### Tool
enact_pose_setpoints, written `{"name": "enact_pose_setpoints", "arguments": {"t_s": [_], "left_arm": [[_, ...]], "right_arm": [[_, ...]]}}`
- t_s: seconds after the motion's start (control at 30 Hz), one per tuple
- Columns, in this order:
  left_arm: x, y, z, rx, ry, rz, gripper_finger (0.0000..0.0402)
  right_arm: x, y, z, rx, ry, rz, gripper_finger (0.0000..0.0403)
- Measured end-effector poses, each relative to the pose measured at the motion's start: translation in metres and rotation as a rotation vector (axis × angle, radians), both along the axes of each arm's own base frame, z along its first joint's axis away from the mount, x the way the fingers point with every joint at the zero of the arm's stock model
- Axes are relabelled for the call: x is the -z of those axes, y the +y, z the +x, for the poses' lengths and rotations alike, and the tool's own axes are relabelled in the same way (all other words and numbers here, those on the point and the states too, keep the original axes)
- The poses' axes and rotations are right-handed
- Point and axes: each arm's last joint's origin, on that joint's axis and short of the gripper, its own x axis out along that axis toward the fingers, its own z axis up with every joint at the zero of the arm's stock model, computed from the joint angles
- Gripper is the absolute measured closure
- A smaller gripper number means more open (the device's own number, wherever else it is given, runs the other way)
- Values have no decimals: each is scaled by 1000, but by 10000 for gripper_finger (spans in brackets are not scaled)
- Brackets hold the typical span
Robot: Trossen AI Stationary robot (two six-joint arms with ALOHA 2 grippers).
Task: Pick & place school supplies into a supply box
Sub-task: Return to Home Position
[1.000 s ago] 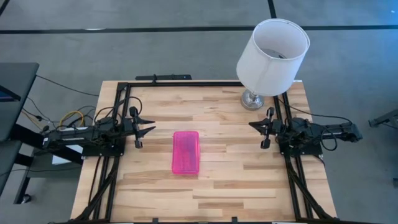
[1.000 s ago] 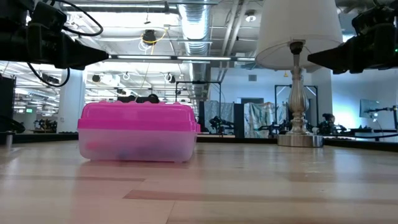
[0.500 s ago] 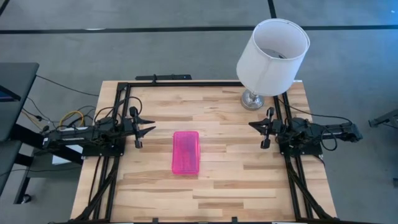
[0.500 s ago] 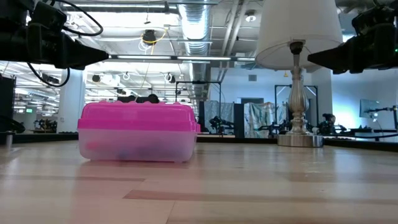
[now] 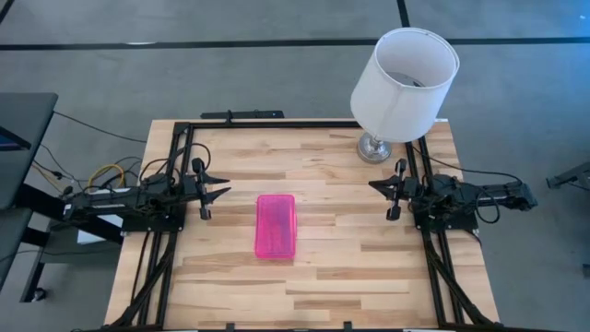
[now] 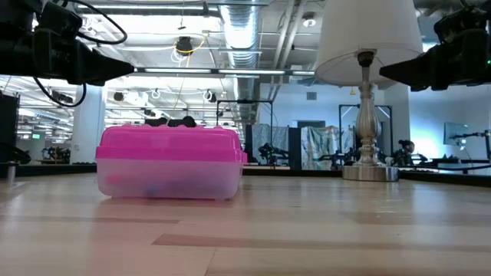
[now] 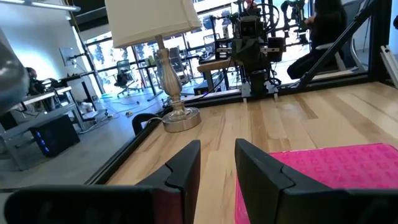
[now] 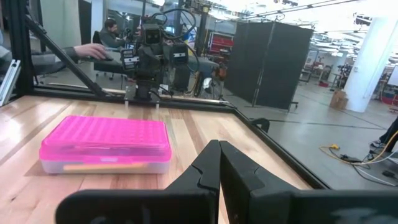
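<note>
The supply box, with a hot-pink lid shut over a clear base, lies flat on the table's middle, between the two arms. Through its base I see orange and, in the low view, bluish shapes; no school supplies lie loose on the table. My left gripper hovers open near the table's left edge, left of the box and above it. My right gripper hovers shut near the right edge, fingertips pointing toward the box. Both hang well above the table in the low view.
A lamp with a white shade stands by its metal base at the table's far right corner, just beyond my right arm. A black frame rims the table. People sit beyond the table. Bare wood surrounds the box.
</note>
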Motion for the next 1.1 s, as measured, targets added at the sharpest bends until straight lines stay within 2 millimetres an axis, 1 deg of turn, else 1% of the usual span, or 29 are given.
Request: {"name": "enact_pose_setpoints", "arguments": {"t_s": [1.1], "left_arm": [[0,0,0,0,0,0,306]], "right_arm": [[0,0,0,0,0,0,403]]}}
